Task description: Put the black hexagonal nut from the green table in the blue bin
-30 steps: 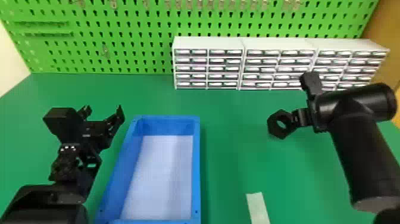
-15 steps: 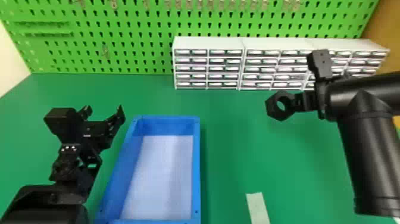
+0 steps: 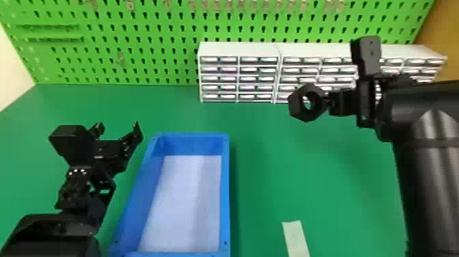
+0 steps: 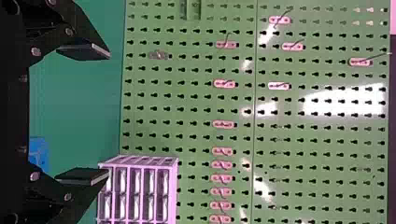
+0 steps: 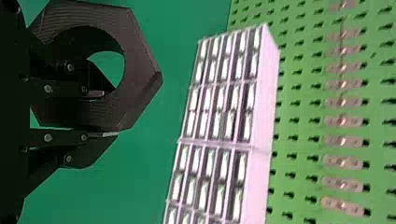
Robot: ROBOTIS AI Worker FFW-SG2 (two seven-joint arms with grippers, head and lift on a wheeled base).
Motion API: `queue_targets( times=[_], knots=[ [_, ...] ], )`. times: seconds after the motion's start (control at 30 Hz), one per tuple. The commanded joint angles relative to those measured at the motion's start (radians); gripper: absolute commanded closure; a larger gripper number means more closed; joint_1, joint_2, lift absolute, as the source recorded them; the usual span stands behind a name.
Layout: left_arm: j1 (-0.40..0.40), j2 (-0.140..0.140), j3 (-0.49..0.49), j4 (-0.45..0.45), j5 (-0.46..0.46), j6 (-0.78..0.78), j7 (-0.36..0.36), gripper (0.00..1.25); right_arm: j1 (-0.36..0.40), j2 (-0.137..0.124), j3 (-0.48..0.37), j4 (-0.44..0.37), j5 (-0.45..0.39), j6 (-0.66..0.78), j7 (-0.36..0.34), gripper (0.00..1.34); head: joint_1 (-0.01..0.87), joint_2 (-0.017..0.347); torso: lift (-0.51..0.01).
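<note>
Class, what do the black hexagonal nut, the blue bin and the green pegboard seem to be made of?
Black hexagonal nut: probably matt printed plastic; fine parallel lines cross its face.
Blue bin: likely moulded plastic, with smooth walls and rounded corners.
Green pegboard: perhaps painted sheet metal, or plastic; bright glare shows gloss.

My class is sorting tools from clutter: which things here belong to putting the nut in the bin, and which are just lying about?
In the job:
black hexagonal nut, held up
right gripper, shut on it
blue bin
green table

Just about:
left gripper, open, beside the bin
pale strip
drawer units
green pegboard
</note>
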Motion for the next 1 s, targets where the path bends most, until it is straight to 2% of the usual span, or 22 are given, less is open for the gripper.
queue_targets(
  times=[0.0,0.37,0.67,0.97],
  knots=[
    [-0.001,0.000,0.004,-0.002,-0.001,0.000,0.000,0.37,0.020,0.000,0.027,-0.048,-0.060,-0.006,0.000,0.98,0.686,0.052,-0.097],
    [-0.001,0.002,0.007,-0.002,-0.003,0.000,-0.002,0.37,0.040,-0.007,0.132,-0.102,-0.176,-0.035,0.000,0.98,0.686,0.052,-0.097],
    [-0.001,0.002,0.007,-0.004,-0.003,0.000,-0.002,0.37,-0.003,-0.030,0.293,-0.097,-0.243,-0.052,0.000,0.98,0.686,0.052,-0.097],
    [-0.003,0.002,0.007,-0.004,-0.003,0.000,0.000,0.37,-0.038,-0.038,0.445,-0.073,-0.309,-0.072,0.000,0.98,0.686,0.052,-0.097]
  ],
)
